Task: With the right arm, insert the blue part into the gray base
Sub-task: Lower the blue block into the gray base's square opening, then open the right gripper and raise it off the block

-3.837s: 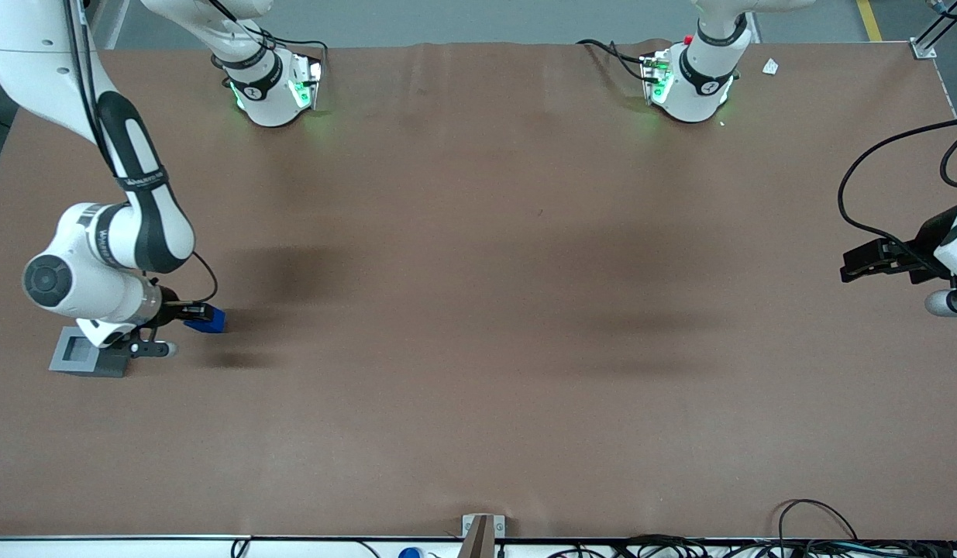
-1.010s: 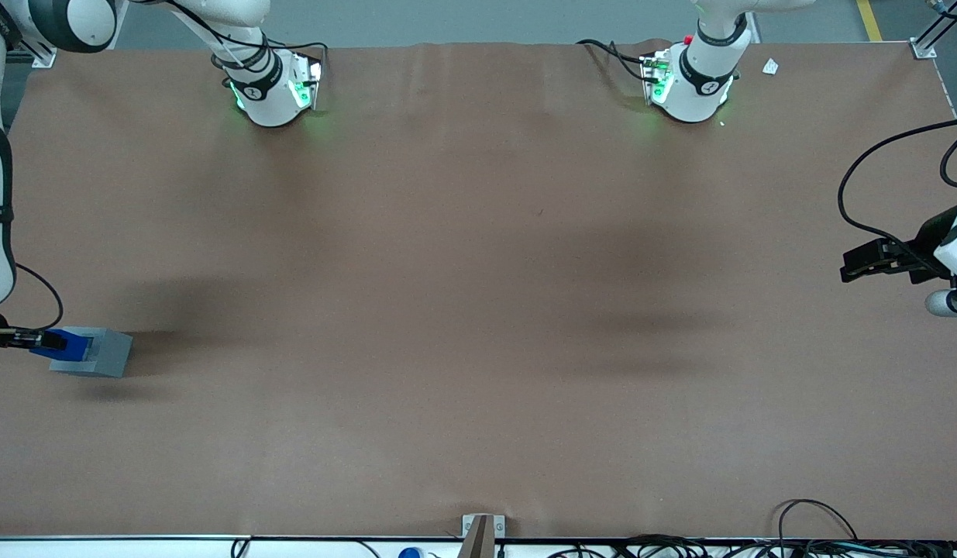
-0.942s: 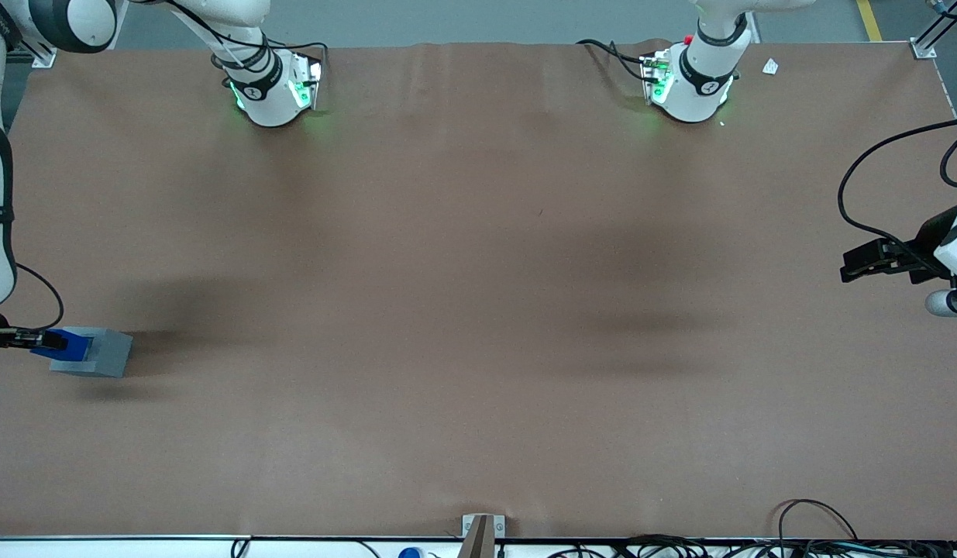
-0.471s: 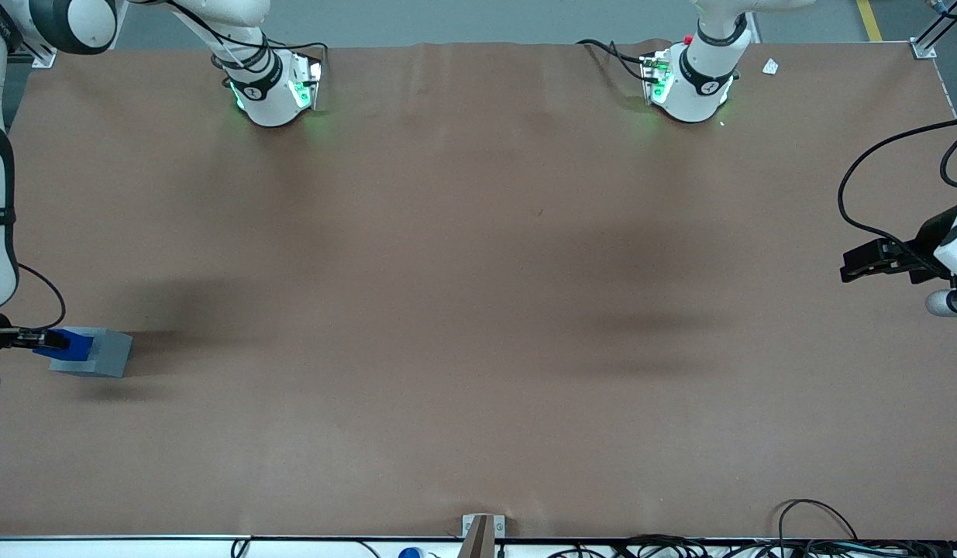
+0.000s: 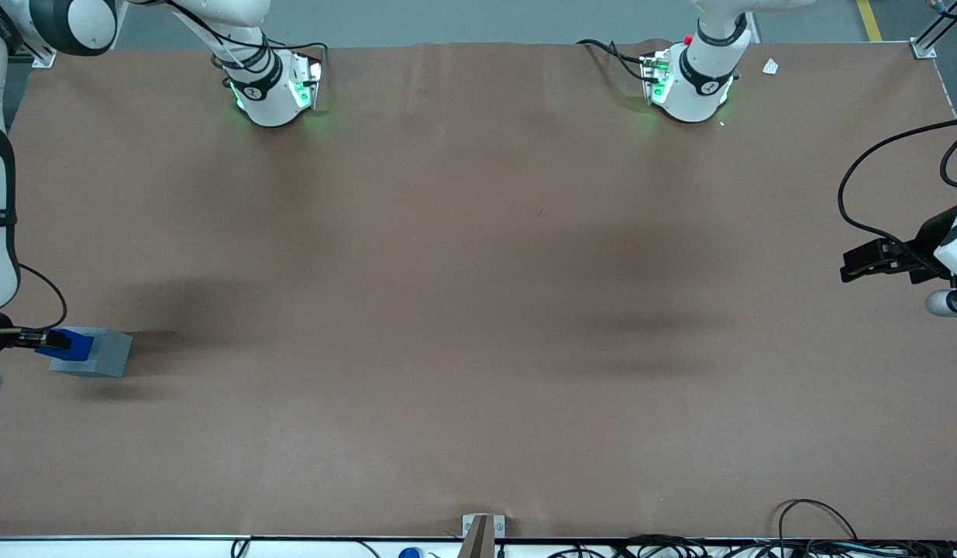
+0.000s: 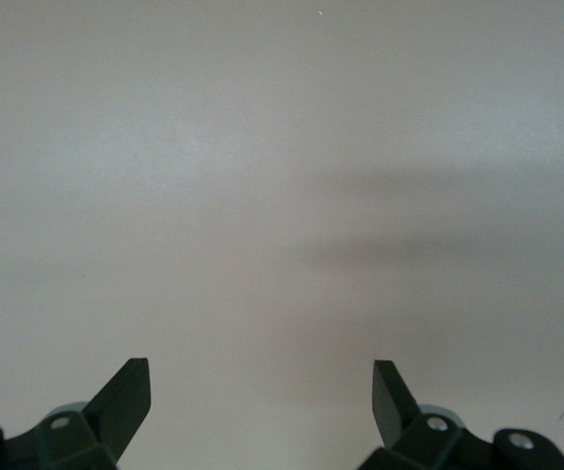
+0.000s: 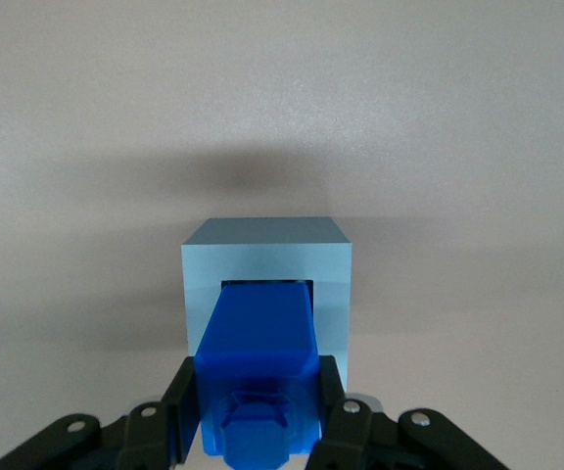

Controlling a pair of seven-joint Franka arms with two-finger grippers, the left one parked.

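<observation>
The gray base (image 5: 98, 353) stands on the brown table at the working arm's end. The blue part (image 5: 66, 344) sits over the base's top opening, held by my right gripper (image 5: 48, 339), whose arm comes down at the frame edge. In the right wrist view the gripper (image 7: 258, 392) is shut on the blue part (image 7: 258, 338), a finger pressed on each of its sides. The part's lower end reaches into the square recess of the gray base (image 7: 266, 257). How deep it sits is hidden.
The brown table (image 5: 478, 310) stretches wide toward the parked arm's end. Two arm bases (image 5: 273, 85) with green lights stand along the edge farthest from the front camera. Cables (image 5: 819, 535) lie at the nearest edge.
The gripper carried the blue part sideways from beside the gray base to over its opening. In the last second the part has sunk slightly toward the recess.
</observation>
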